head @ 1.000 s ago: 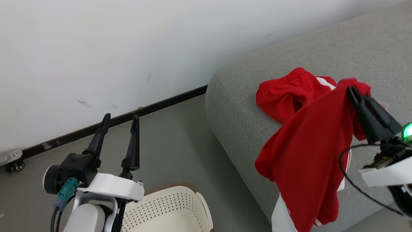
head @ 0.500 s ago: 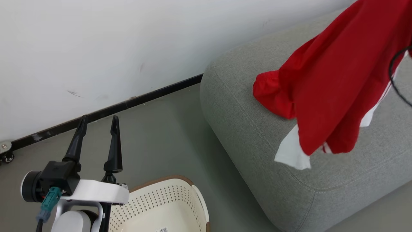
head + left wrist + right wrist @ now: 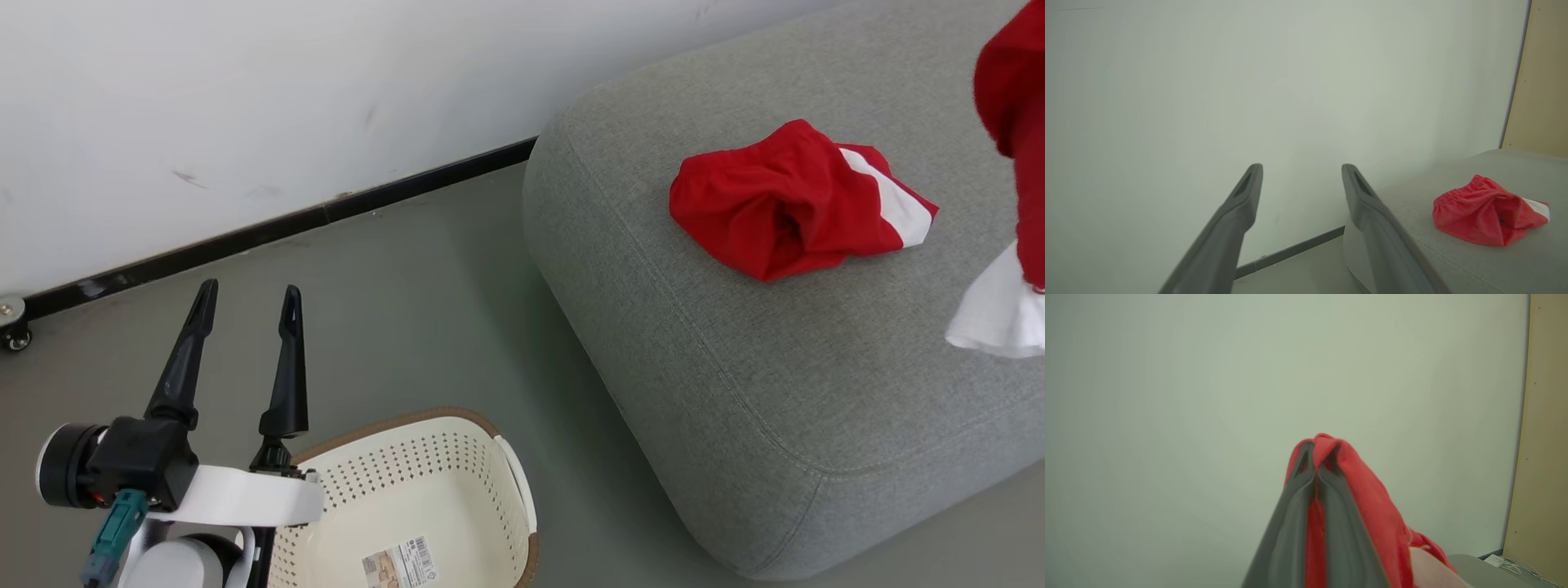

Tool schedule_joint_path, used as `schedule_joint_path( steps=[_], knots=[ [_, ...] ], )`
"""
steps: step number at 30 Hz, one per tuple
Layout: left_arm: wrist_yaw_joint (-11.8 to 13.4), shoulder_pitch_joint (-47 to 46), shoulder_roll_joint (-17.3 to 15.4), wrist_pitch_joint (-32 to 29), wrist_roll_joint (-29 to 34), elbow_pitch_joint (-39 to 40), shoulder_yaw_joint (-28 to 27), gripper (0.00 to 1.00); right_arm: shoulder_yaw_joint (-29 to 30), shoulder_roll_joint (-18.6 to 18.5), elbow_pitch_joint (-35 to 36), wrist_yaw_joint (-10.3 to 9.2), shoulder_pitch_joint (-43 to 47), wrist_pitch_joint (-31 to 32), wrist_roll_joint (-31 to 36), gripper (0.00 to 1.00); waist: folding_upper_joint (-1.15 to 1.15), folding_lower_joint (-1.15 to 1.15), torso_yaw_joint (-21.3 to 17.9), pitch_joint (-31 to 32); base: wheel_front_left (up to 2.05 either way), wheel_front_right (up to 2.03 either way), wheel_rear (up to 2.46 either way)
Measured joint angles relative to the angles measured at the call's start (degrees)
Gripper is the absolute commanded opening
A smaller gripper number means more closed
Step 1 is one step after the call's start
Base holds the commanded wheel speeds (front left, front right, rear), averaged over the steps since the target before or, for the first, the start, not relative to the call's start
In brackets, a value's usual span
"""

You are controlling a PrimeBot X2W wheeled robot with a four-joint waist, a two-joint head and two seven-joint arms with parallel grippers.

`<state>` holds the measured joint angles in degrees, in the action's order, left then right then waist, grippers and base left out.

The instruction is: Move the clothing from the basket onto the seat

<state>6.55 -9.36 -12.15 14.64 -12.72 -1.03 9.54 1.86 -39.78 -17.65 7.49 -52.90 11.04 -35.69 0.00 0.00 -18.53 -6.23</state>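
The right gripper (image 3: 1316,467) pinches red clothing (image 3: 1367,506) tight between its two dark fingers (image 3: 1290,522), up against a pale wall (image 3: 1188,396).

wall (image 3: 245,98): plain white, faint scuffs | baseboard (image 3: 326,214): black strip along wall's foot | floor (image 3: 424,310): smooth grey-green, meets wall at baseboard | caster (image 3: 10,327): small, at wall's foot | panel (image 3: 1541,81): tan, adjoining wall | light: soft, even

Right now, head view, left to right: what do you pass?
Left gripper → basket → seat, left end → crumpled red garment lying on it → hanging red garment with white trim, at the right edge.
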Motion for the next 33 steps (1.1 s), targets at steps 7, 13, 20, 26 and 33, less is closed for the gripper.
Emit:
schedule_joint_path(
  steps=[7,13,20,26,33],
  knots=[
    [-0.10,-0.07,-0.63,-0.65,0.90,2.08,1.05,1.00,-0.19,-2.35,-4.02,0.00,-3.15,1.60,1.55,0.00,0.00,0.00,1.42,-2.30,0.00,0.00,0.00],
    [-0.54,-0.10,-1.52,-2.00,1.42,3.43,1.88,1.00,1.71,-3.47,-8.05,0.00,-5.29,1.57,2.44,0.00,0.00,0.00,2.87,-4.01,0.00,0.00,0.00],
    [-1.02,-0.39,-2.33,-3.16,2.34,5.23,2.24,1.00,1.76,-3.53,-12.60,0.00,-6.08,1.11,3.21,0.00,0.00,0.00,4.65,-5.91,0.00,0.00,0.00],
    [-1.31,-0.73,-2.91,-4.67,2.40,6.44,2.67,1.00,0.96,-2.92,-15.06,0.00,-5.97,-0.05,3.61,0.00,0.00,0.00,6.03,-7.58,0.00,0.00,0.00],
    [-1.71,-2.14,-3.44,-5.68,2.88,7.37,3.15,1.00,-1.07,0.48,-17.06,0.00,-4.17,-2.13,3.59,0.00,0.00,0.00,7.15,-9.68,0.00,0.00,0.00]
  ],
)
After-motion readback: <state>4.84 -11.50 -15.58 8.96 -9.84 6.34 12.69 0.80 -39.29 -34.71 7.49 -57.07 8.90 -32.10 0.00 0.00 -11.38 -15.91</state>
